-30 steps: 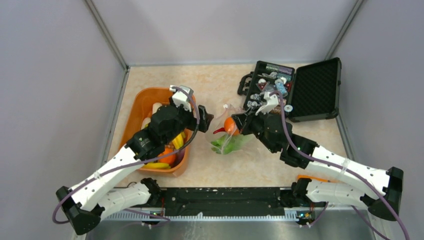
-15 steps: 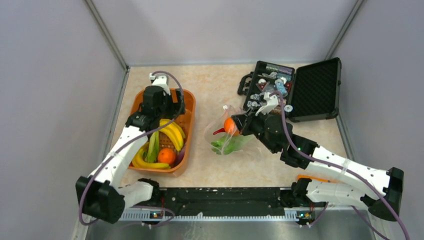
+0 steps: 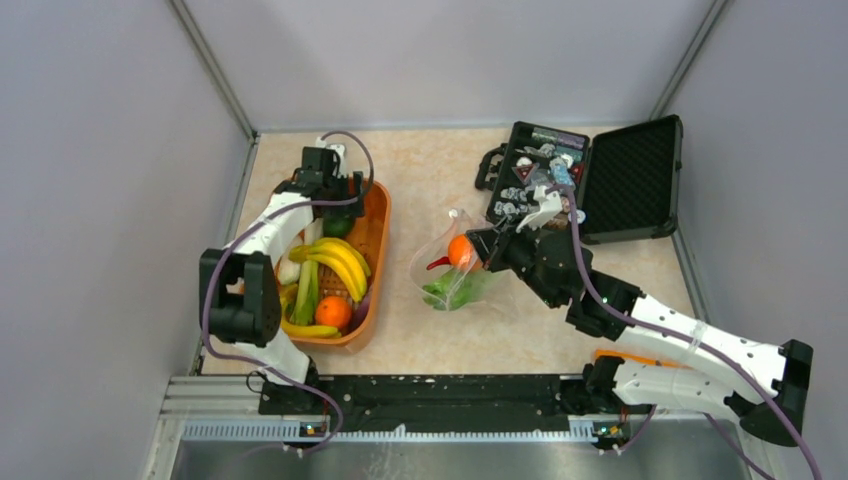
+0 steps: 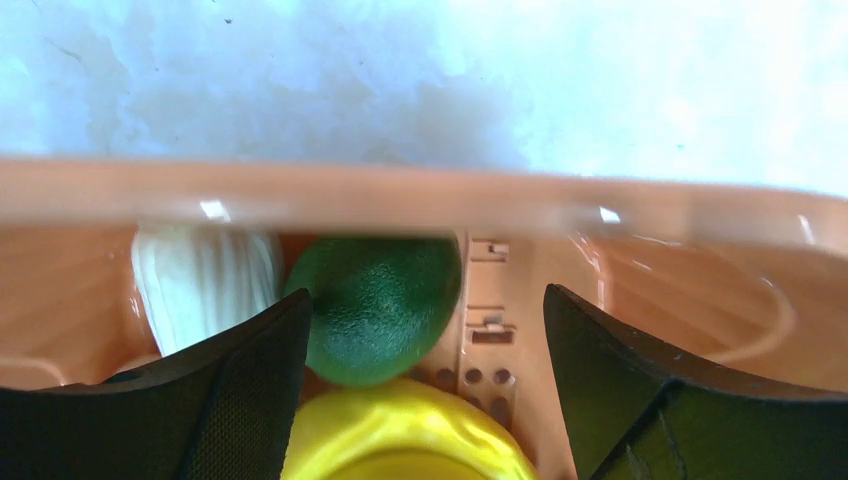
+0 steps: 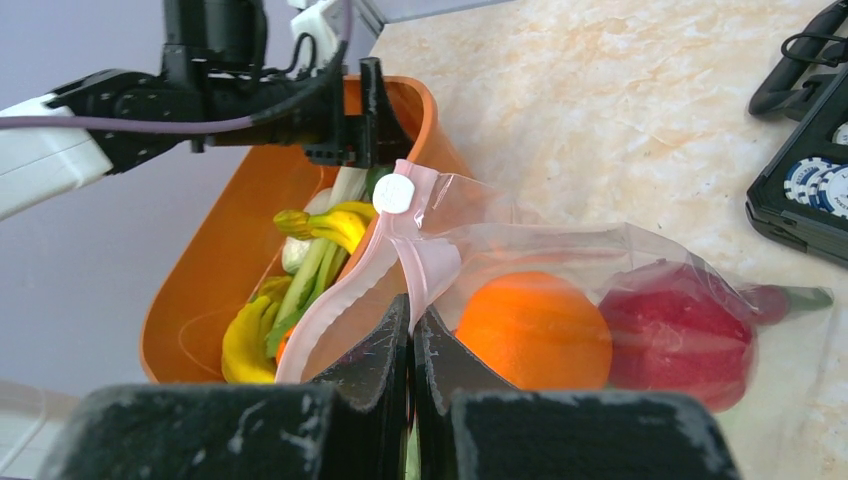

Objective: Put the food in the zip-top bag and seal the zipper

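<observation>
Since half a second ago the left arm has folded back toward its base, and the left claw (image 3: 330,200) has slid to the upper end of the orange tub (image 3: 378,270); the right arm has barely shifted.

Lowest in the tub in the top view lies a banana, with an orange and a bunch of bananas (image 3: 340,262) above it. In the left wrist view the left claw (image 4: 425,300) hangs released, its fingers spread either side of a dark green fruit (image 4: 385,305), possibly a lime. A pale ribbed piece (image 4: 205,285) sits beside that fruit at frame left and a blurred yellow piece (image 4: 400,440) below it.

At frame centre the clear bag (image 3: 450,270) lies on the table (image 3: 430,170) just right of the tub. The right claw (image 5: 412,320) is clenched on its mouth edge, at the pink zipper (image 5: 340,300). The mouth gapes toward the tub. Inside sit a second orange (image 5: 535,330), a red piece (image 5: 680,335) and green pieces (image 3: 445,290).

At upper right an open black case (image 3: 620,180) holds poker chips (image 5: 815,180).
</observation>
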You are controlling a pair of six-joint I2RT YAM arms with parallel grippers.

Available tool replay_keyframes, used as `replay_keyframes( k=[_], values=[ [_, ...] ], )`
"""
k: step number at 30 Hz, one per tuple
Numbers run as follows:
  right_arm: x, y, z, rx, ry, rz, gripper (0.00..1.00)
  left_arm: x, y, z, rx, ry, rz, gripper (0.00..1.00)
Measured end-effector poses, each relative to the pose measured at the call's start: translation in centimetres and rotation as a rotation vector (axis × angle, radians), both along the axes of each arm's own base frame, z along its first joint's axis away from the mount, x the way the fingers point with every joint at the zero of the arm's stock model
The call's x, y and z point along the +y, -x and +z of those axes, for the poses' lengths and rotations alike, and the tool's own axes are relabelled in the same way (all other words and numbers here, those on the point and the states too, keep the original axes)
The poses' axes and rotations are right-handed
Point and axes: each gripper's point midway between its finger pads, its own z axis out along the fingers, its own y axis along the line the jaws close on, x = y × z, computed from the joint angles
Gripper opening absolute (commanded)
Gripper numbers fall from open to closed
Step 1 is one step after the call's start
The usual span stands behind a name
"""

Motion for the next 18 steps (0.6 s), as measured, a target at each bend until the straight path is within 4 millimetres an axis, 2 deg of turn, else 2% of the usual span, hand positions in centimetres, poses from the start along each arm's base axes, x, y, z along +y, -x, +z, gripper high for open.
replay_keyframes(
  k=[3,7,13,18],
  values=[
    [0.0,0.1,-0.1,0.002,0.002,0.003,0.00,0.0,-0.9,-1.6,0.039,-0.021,-0.011,0.82],
    [-0.4,0.2,0.0,0.003,0.005,0.001,0.00,0.3,-0.4,-2.9,0.083,-0.038,-0.002,0.83],
    [-0.8,0.2,0.0,0.001,0.002,-0.007,0.00,0.3,0.4,-3.9,0.108,-0.035,-0.008,0.70],
    [-0.7,0.2,-0.1,0.002,0.004,-0.007,0.00,-0.1,1.3,-3.9,0.104,-0.008,-0.024,0.78]
  ],
)
